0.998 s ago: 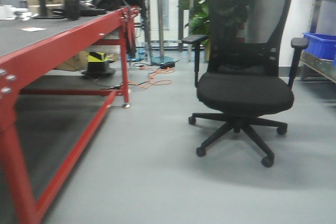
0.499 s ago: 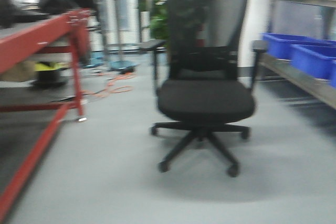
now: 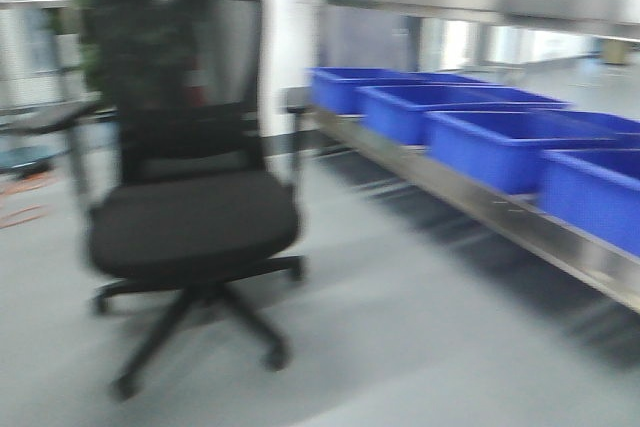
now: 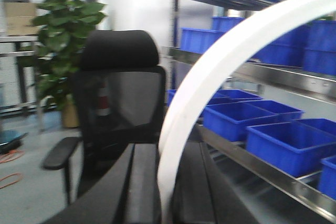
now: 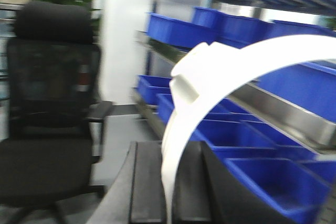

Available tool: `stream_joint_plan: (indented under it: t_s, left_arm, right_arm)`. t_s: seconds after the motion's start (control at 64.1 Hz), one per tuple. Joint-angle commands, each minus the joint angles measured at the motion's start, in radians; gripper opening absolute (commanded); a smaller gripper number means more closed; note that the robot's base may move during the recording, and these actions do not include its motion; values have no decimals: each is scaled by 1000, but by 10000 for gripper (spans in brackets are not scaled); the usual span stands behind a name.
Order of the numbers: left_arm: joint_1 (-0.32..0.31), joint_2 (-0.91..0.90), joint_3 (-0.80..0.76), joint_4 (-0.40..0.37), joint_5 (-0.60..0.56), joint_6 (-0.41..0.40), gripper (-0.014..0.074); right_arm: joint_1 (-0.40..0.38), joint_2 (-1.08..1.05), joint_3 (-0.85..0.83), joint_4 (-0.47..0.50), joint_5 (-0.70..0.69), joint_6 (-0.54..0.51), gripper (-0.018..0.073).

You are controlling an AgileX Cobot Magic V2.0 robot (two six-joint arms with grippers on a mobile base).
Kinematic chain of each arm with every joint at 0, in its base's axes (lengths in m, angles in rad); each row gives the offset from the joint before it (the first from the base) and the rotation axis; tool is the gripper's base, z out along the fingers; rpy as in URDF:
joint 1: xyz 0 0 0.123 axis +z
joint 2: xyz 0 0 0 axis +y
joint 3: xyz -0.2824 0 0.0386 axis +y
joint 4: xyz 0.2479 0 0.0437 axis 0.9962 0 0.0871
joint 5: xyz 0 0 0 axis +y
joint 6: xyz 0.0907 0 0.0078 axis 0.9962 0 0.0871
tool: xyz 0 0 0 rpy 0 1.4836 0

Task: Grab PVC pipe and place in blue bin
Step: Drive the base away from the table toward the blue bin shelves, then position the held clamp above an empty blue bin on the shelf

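Between the left jaws, clamped narrow: white curved pipe [image 4: 210, 72], arching up and right. Right jaws likewise clamp white curved pipe [image 5: 236, 61], collar above the grip. Blue bins [image 3: 500, 147] line the steel shelf [image 3: 500, 213] ahead.

Chair [image 3: 190, 222] shifted left; blue bins [image 3: 500, 142] entered right.

Front cam sits low, facing the chair [image 3: 185, 217] and blue bins [image 3: 500, 142]. Both wrist cams share them, probably from closer, though it's blurry.
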Motion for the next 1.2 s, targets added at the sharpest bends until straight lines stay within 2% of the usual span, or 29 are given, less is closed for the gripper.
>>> stream_joint_plan:
  t_s: [0.0, 1.186]
  left_arm:
    - [4, -7, 0, -2, -23, 0, -111]
    - [4, -7, 0, -2, -25, 0, -111]
  right_arm:
    - [1, -2, -2, -8, -32, -3, -167]
    - [1, -2, -2, -8, -32, -3, -167]
